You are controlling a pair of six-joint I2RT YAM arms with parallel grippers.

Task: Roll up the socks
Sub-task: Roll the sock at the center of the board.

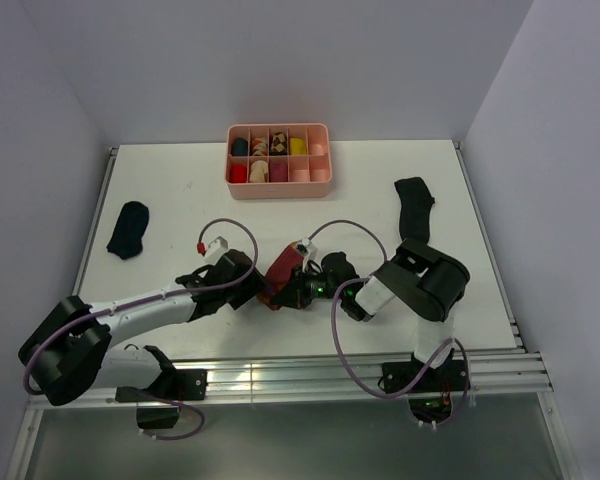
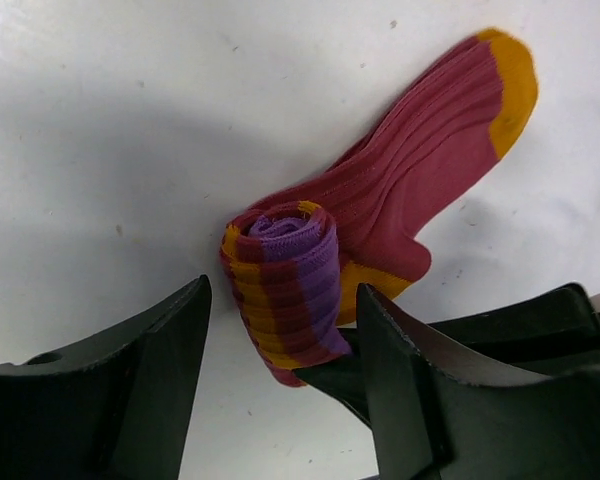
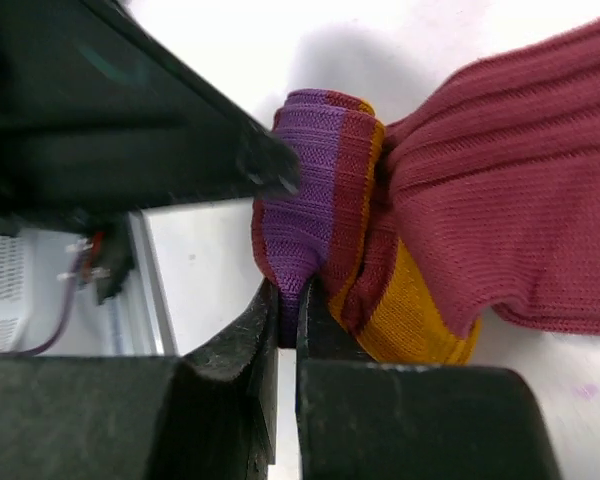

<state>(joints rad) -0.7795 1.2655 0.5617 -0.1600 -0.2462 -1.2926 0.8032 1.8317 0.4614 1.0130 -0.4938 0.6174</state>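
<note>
Half-rolled striped sock (image 2: 420, 160) on white table (image 2: 100, 120), its rolled end inside the parted left hand (image 2: 280, 335)

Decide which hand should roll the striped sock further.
Probably the left hand: open, it straddles the sock's rolled end, free to turn it; the right hand is shut, pinching that roll.

The white table (image 1: 180, 190) is laid with 1 pink tray (image 1: 280, 189), 1 striped sock (image 1: 283, 268), left black sock (image 1: 128, 229), right black sock (image 1: 414, 205).

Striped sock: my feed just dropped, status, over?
Left gripper open, straddling striped sock roll. Right gripper shut on the roll. Foot end unrolled. Nothing blocking.
</note>
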